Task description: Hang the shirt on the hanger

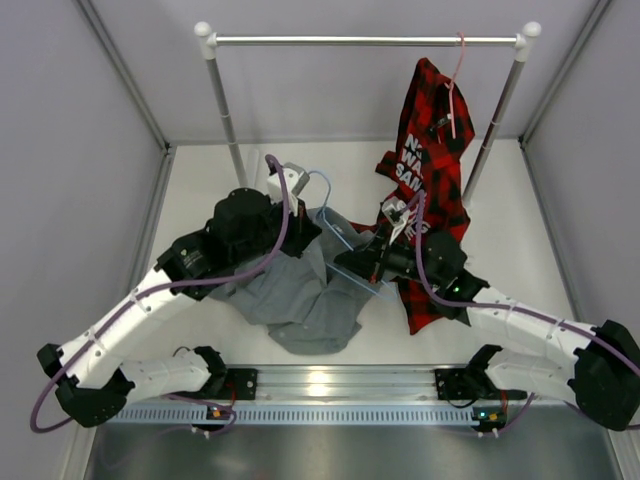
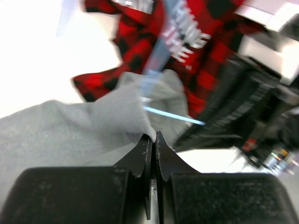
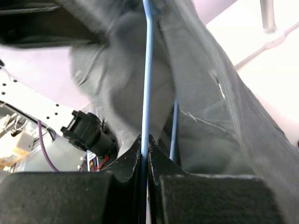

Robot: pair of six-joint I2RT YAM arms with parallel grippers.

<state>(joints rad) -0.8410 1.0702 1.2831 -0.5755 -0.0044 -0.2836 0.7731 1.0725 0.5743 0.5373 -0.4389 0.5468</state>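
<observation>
Shirt: the grey shirt (image 1: pixel 300 300) lies bunched on the counter (image 1: pixel 200 190) between the two arms, with its upper part lifted toward the hanger.
Hanger: the light-blue hanger (image 1: pixel 338 232) is tilted over the top of the shirt, and its hook points toward the back wall. In the right wrist view its wire (image 3: pixel 145 70) runs up between grey folds.
Left gripper: the left gripper (image 2: pixel 153 137) has its fingers pressed together on a thin fold of grey cloth.
Right gripper: the right gripper (image 3: pixel 145 140) is clamped tight on the blue wire.
Stage: by my reading they are threading the hanger into the shirt. I cannot tell whether either shoulder is seated.
Risk, cloth: the pinch holds only an edge. A sharp pull could slip it free and the shirt would slump back.
Risk, wire: thin wire may twist in the grip and swing out of the opening.
Risk, neighbour: the plaid shirt (image 1: pixel 430 150) hangs from the rail (image 1: pixel 365 40) just beside the right arm, and a sweep could snag it.
</observation>
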